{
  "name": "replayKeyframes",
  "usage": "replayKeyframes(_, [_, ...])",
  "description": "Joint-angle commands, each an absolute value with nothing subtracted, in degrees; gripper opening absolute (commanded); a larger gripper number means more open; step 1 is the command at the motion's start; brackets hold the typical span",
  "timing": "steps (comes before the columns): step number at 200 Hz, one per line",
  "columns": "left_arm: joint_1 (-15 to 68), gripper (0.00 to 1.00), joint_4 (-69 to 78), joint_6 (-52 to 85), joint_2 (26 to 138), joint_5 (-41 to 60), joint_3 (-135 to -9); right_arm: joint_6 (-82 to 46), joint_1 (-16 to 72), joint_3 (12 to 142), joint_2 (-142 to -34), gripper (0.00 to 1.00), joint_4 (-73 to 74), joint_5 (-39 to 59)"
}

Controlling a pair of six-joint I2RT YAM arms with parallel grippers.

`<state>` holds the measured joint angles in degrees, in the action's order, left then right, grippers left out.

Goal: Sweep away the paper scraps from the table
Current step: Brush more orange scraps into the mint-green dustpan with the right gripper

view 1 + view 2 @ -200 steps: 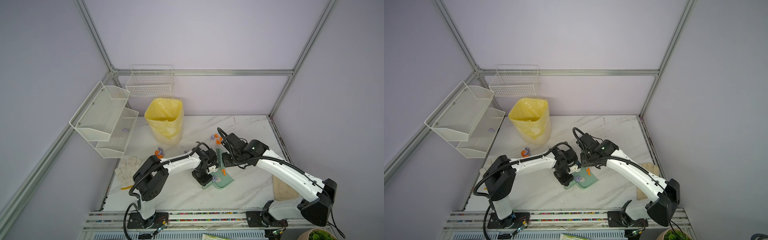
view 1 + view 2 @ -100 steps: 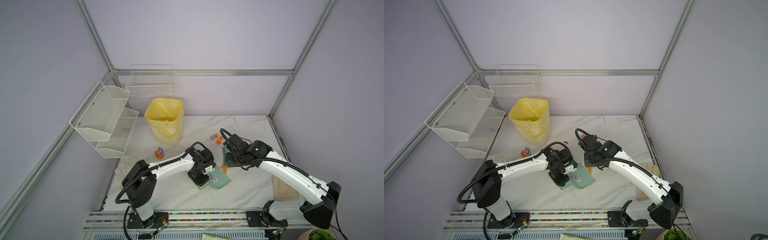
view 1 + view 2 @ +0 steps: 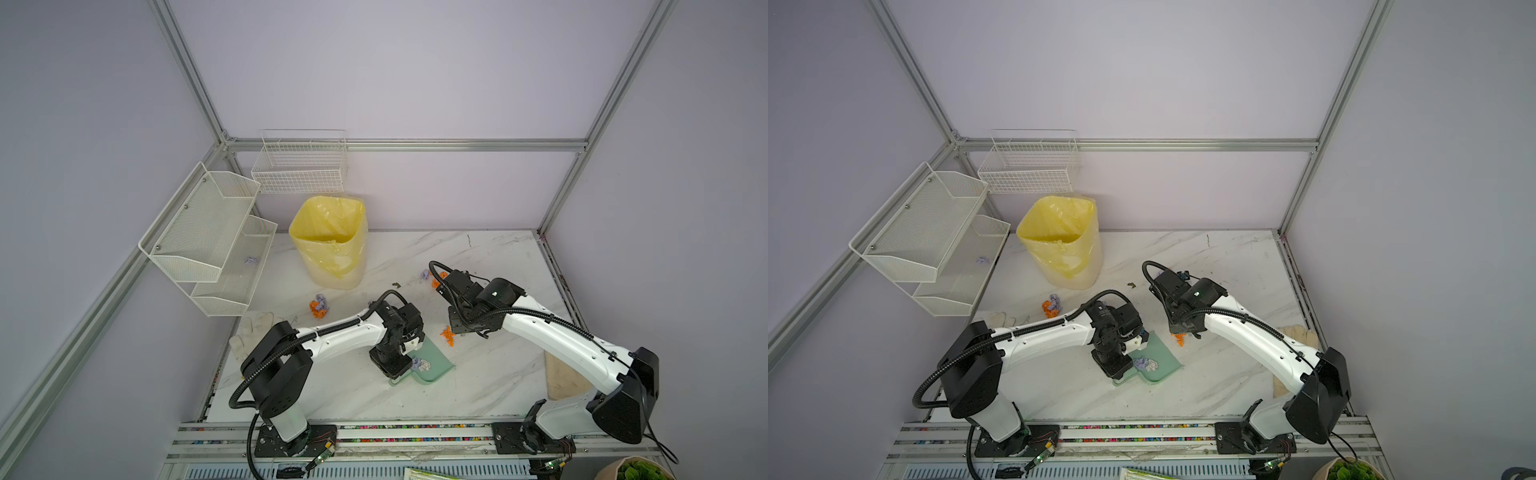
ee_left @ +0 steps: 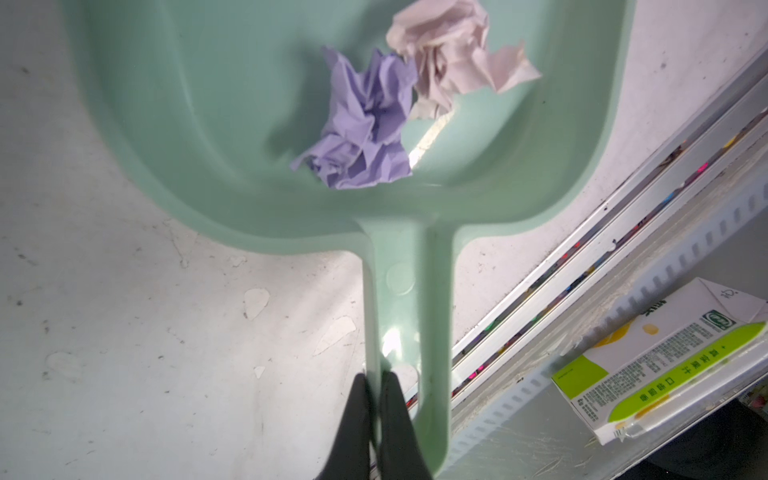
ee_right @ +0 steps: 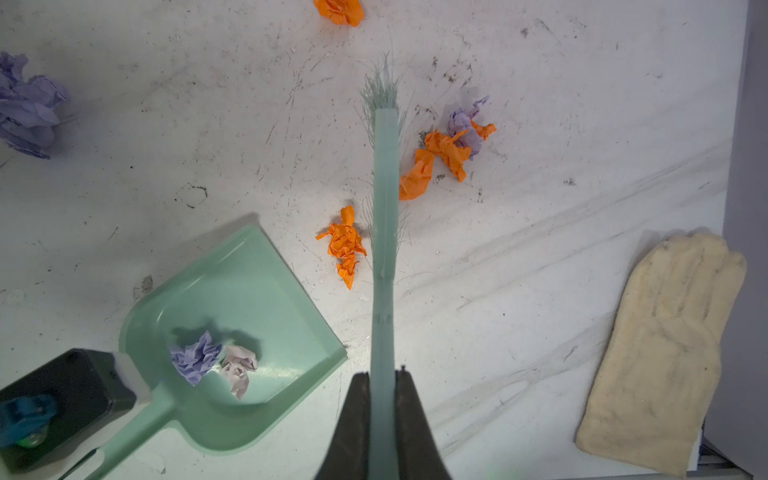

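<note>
Paper scraps (image 5: 446,149) | two in dustpan (image 5: 249,282) | orange one (image 5: 344,245) lengthwise beside brush (image 5: 384,208)

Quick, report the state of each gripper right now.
Left gripper: shut on the green dustpan, at its handle.
Right gripper: shut on the green brush, at its handle.

dustpan (image 3: 439,360): at the front middle of the table (image 3: 478,390), two paper scraps (image 4: 365,124) inside
brush (image 5: 384,208): just right of the dustpan, loose scraps (image 5: 345,245) close on both sides
bin (image 3: 332,249): back left, a scrap pair (image 3: 318,306) before it
glove (image 5: 660,345): right edge, right of the brush
</note>
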<state>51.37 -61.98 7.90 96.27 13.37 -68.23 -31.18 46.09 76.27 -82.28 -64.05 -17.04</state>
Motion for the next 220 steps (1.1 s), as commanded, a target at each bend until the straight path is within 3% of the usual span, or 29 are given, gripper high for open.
replayKeyframes(1, [50.9,0.00,-61.2,8.7,94.6,13.6,-67.6,-27.6,46.3,76.4,-84.0,0.00,-64.0,-18.5])
replayKeyframes(74, [49.8,0.00,-59.3,8.1,99.7,13.3,-70.1,-21.0,48.9,74.8,-82.8,0.00,-55.8,-1.8])
replayKeyframes(119, [49.2,0.00,-58.7,8.6,102.2,12.2,-71.9,-22.9,51.0,74.0,-78.9,0.00,-55.8,-0.6])
replayKeyframes(175, [49.2,0.00,-54.9,11.9,98.9,11.5,-71.2,-34.6,51.0,77.2,-70.9,0.00,-63.5,-15.0])
replayKeyframes(220, [49.2,0.00,-54.1,16.8,95.6,7.6,-71.5,-36.4,51.0,72.6,-67.2,0.00,-56.4,-20.1])
